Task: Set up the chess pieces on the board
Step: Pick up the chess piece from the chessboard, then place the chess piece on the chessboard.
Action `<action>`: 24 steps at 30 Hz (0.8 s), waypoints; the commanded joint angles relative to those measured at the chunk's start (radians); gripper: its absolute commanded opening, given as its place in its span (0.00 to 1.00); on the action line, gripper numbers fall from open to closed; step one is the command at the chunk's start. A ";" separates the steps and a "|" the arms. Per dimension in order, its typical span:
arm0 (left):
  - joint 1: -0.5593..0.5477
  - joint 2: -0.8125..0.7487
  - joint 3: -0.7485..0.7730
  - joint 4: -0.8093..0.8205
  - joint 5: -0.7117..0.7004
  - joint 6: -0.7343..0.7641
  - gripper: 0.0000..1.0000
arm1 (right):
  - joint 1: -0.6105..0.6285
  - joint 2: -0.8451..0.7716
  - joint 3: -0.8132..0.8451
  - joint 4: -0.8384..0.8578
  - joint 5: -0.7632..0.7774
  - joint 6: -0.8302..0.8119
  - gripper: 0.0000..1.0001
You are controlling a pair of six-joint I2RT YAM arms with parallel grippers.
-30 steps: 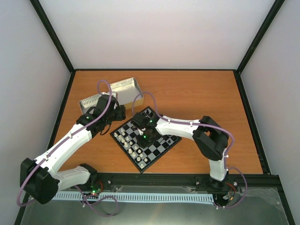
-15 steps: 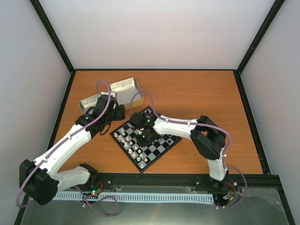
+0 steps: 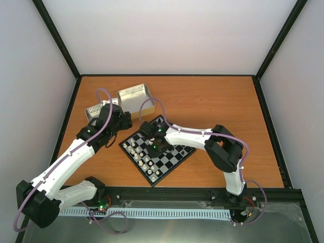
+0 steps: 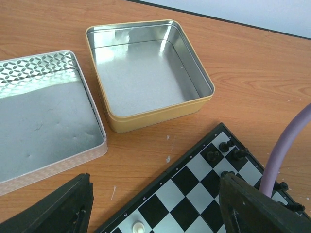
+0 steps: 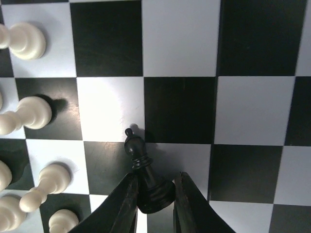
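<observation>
right wrist view: my right gripper (image 5: 156, 187) is clenched on a black piece (image 5: 142, 158), with a finger pressed against each side of its round base. the piece's long axis runs from that base, low in the picture, up and a little left to its knobbed head. so the head points away from my fingers and slightly toward the white pieces (image 5: 29, 115) lined down the left edge. whether it stands quite upright or leans, i cannot tell from this angle. its base sits over the seam between a pale square and a dark one on the board (image 5: 180, 43), and its head shows by a corner where squares meet.

from the top camera, that hand is over the middle of the board, which lies cornerwise on the table (image 3: 217, 101). my left gripper (image 3: 123, 121) hangs just off the board's far left edge, beside the tins. the left wrist view shows its fingers spread wide and grasping nothing. the board's corner lies below them, carrying a few black pieces (image 4: 224, 145) and a lone cream piece (image 4: 138, 225). beyond, a gold-sided tin (image 4: 146, 73) and a tin with a patterned rim (image 4: 39, 111) lie side by side, both open side up.
</observation>
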 commanded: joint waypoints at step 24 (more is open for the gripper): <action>0.006 0.045 -0.088 0.241 0.982 -0.069 0.75 | 0.011 -0.687 -0.580 0.785 0.265 -0.016 0.18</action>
